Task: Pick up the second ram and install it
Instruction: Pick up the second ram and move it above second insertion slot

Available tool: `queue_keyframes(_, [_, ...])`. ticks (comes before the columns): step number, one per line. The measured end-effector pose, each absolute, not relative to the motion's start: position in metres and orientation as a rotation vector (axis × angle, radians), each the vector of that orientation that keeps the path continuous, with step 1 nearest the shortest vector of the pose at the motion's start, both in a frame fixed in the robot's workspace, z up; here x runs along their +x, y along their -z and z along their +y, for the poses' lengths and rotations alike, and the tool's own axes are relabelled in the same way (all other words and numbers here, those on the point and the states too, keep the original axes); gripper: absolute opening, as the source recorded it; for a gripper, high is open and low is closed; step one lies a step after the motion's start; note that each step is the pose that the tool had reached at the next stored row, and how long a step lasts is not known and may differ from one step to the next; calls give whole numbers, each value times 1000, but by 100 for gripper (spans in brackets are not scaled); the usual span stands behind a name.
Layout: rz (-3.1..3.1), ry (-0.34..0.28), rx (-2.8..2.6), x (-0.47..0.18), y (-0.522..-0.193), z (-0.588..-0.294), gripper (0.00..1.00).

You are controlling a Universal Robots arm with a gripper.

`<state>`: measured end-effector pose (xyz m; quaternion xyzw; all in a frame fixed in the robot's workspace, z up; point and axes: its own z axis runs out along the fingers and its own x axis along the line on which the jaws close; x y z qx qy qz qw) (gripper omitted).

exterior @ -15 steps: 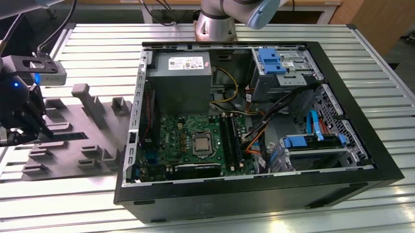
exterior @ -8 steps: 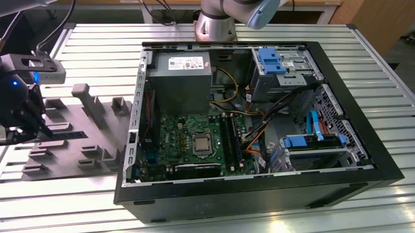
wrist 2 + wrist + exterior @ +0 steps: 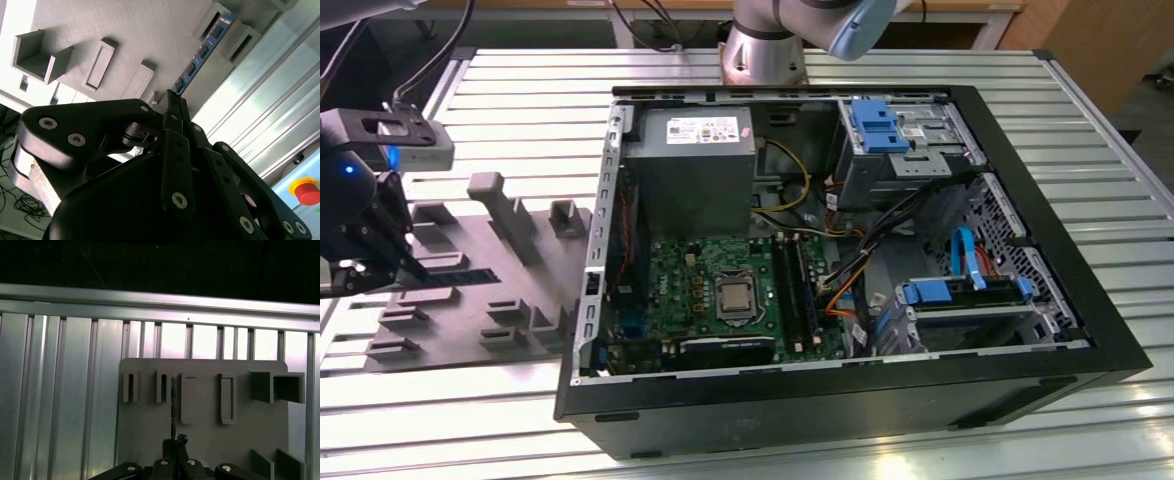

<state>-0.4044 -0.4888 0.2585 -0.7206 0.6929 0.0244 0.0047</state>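
Second ram [image 3: 202, 52]: thin stick over the grey fixture [image 3: 125, 25], far end between two fixture blocks [image 3: 245, 37], near end pinched by the gripper [image 3: 175, 98], fingers closed narrow. Risk: so slight an end-grip could let it pivot and snag those blocks.

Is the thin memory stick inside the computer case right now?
No, the memory stick is held above the grey fixture, its near end between the fingers.

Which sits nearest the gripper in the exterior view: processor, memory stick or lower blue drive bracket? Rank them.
1. Memory stick, at the gripper tips, above the grey fixture.
2. Processor, inside the case, mid-board.
3. Blue drive bracket, toward the exterior view's right.
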Motion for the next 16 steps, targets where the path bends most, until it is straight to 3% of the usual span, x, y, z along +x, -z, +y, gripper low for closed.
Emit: queue_keyframes(16, [2168,-82,-2254,-404,-262,-489,12])
